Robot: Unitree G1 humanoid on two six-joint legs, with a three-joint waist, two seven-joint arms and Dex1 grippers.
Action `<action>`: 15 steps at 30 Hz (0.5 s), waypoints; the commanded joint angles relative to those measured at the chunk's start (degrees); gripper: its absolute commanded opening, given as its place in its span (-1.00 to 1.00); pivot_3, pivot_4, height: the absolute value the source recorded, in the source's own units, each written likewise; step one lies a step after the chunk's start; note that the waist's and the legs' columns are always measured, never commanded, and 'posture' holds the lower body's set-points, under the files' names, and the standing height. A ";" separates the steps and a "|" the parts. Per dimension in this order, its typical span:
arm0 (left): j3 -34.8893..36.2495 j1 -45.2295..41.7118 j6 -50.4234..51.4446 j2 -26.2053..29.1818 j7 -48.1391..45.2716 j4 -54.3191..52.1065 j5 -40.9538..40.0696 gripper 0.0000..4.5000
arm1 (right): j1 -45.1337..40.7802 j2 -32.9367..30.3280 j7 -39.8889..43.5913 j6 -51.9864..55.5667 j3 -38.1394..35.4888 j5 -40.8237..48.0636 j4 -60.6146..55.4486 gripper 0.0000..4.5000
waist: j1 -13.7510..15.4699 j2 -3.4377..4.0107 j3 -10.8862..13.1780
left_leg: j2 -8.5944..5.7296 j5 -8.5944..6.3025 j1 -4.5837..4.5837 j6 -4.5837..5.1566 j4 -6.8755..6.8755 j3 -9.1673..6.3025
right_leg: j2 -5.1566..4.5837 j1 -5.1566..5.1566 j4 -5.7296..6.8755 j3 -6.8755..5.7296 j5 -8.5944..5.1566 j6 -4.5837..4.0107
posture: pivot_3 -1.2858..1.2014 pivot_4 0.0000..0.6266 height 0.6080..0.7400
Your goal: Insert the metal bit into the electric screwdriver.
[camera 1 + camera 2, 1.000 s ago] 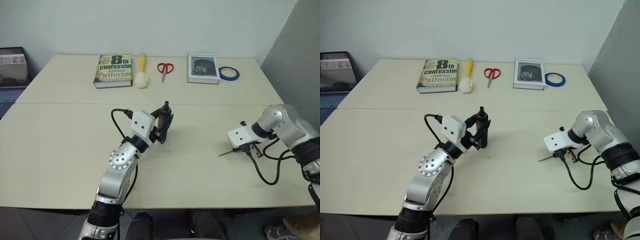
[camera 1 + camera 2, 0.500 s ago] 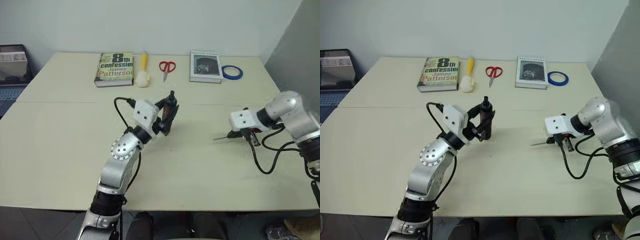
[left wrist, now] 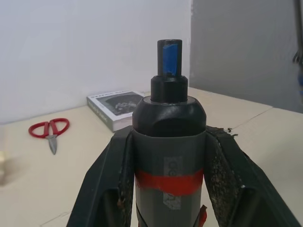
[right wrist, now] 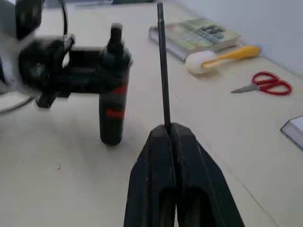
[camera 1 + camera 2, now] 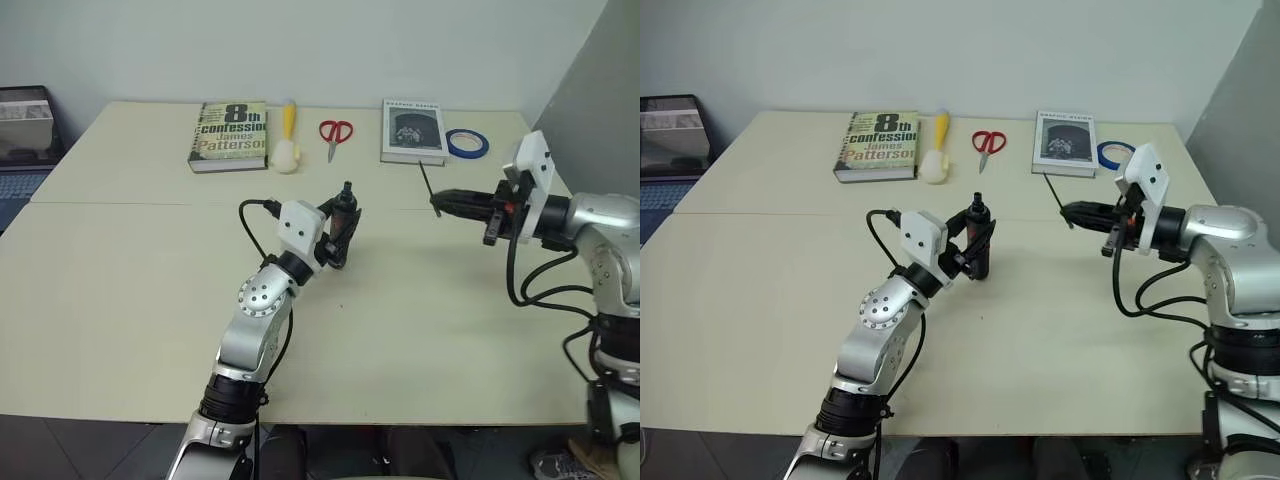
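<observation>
The left hand (image 5: 338,228) grips the one screwdriver (image 5: 343,222) upright; the right hand (image 5: 443,203) pinches the single bit (image 5: 427,186), well apart.

In the left wrist view, the left tool (image 3: 170,189) is hiding both flanks of the electric screwdriver (image 3: 169,142), and the picture's edge is cutting off its lower body. The right tool (image 4: 170,130) is covering the base of the metal bit (image 4: 162,66). A laptop (image 5: 25,130) is being cropped at the edge, beside the tabletop (image 5: 120,290).
</observation>
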 commanded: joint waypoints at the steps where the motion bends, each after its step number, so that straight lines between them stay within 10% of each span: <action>1: -0.29 0.52 -3.64 -0.13 -0.05 -0.47 0.80 -0.26 | -1.13 5.54 -11.14 3.19 -4.52 4.70 -6.57 -1.00 | 0.05 0.01 0.00 | 0.00 0.00 0.01 0.00 0.00 -0.01 | 0.01 0.00 0.02 0.00 -0.05 0.08 | 0.03 -0.52 1.00; 15: -0.44 2.61 -4.84 0.24 0.83 1.13 1.93 -0.26 | -2.05 16.58 -26.48 4.15 -0.18 10.27 -11.15 -1.00 | -0.06 0.08 -0.07 | 0.00 0.00 0.03 0.01 -0.02 -0.02 | 0.03 0.00 0.04 0.01 -0.05 0.09 | 0.03 -0.52 1.00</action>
